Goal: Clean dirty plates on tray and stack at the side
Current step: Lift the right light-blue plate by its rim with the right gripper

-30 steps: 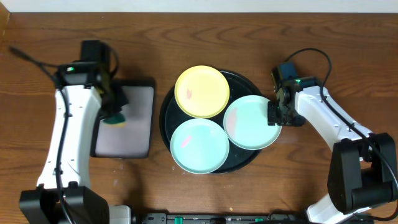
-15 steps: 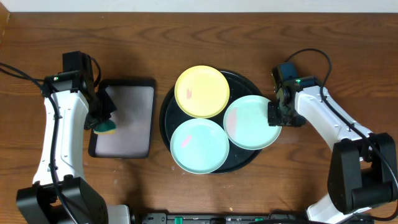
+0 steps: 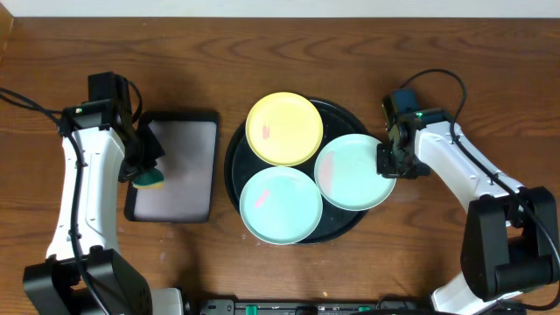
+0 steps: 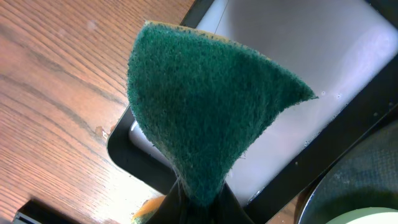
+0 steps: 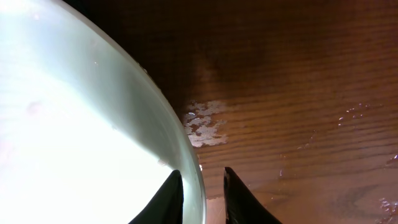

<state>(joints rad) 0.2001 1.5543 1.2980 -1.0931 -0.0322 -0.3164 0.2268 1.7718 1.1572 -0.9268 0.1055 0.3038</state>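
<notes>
Left gripper (image 4: pixel 196 205) was clamped tight on the sponge (image 4: pixel 205 118), green face up, over the small tray's (image 3: pixel 179 171) 9 o'clock edge. On the tray (image 3: pixel 233 162), the yellow plate (image 3: pixel 283 129) sat at 12 with a pink smear, one teal plate (image 3: pixel 280 204) at 7, and the other teal plate (image 3: pixel 350 172) at 3, overhanging the rim. Right gripper (image 5: pixel 200 193) straddled that plate's 3 o'clock edge, fingers a narrow gap apart. They hadn't pinched it yet.
</notes>
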